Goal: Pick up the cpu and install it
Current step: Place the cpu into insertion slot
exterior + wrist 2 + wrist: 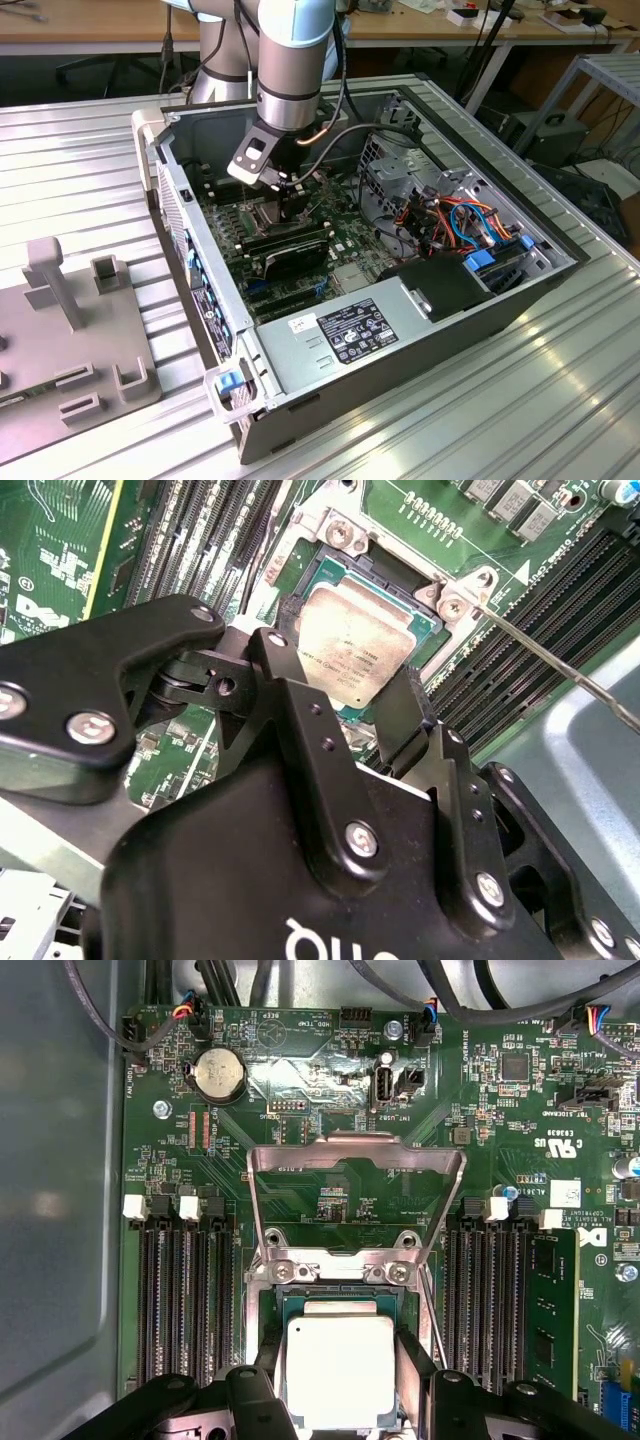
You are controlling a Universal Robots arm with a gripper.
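The cpu (352, 645), a flat square chip with a dull silver top, sits level right over the dark socket (318, 572) on the green motherboard, and I cannot tell whether it is seated. My gripper (350, 658) is shut on it, one black finger against each of two opposite edges. In the first wrist view the cpu (340, 1370) lies between the fingers (268, 1355) of the gripper (340, 1362), below the socket's raised metal frame (355, 1155). In the exterior view the gripper (293, 205) reaches down into the open computer case (420, 310).
Memory slots flank the socket, with a memory stick (553, 1310) in one. A thin lever rod (560, 660) runs beside the socket. In the case are a silver power supply (350, 330) and coloured cables (455, 215). A grey fixture (70, 330) sits on the exterior view's left.
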